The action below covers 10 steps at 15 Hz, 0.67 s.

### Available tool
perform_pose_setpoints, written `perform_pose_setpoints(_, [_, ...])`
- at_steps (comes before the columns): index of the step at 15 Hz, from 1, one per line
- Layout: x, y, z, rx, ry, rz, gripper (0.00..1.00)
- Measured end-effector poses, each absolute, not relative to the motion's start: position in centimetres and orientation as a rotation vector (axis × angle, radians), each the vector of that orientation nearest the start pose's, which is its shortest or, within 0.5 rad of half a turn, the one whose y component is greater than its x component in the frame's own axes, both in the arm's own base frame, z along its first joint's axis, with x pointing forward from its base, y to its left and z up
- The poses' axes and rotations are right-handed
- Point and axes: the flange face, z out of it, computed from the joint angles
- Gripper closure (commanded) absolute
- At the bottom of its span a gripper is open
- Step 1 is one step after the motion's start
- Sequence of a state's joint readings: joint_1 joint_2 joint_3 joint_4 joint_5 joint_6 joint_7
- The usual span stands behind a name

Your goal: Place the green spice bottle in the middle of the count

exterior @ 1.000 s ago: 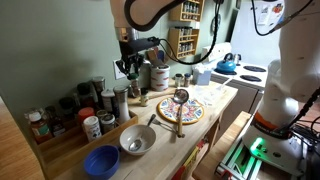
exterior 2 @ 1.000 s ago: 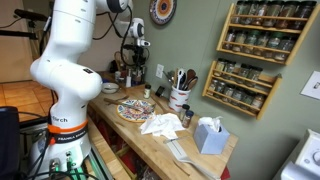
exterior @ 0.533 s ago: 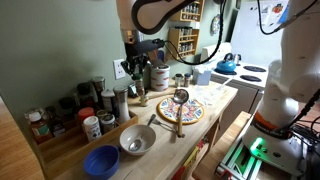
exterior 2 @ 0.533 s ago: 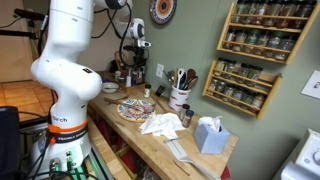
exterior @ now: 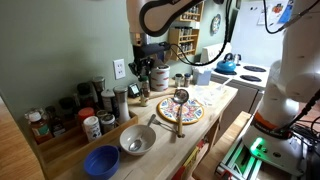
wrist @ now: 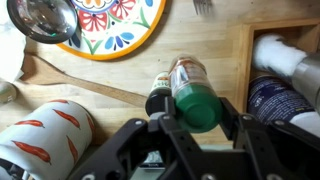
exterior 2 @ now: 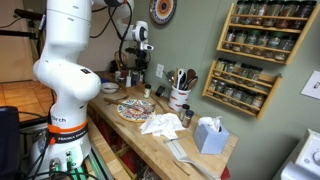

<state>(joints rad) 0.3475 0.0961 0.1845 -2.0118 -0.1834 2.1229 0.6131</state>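
Mid-task: jaws were clenched on the green-capped bottle, apparently lifted off the bench just beyond the plate's rim, w. a dark-capped bottle right beside it. Pickup looked done; the carry to mid-bench & the set-down were left, judging by the scene. Bottle: round, clear-walled, w. a smooth matte green cap, prob. plastic. Plate: round, glazed, painted w. red, blue & green florals, a shiny steel ladle resting on it. Bench: pale wood w. visible grain.
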Motion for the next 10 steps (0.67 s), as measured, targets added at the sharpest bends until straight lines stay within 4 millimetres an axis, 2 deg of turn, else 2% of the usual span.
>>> perform_pose_setpoints(5, [48.7,25.1,37.6,-3.201,-0.005,-0.202,0.8])
perform_pose_setpoints(10, [47.8,20.9,34.5,-3.152,0.08,-0.286,0.8])
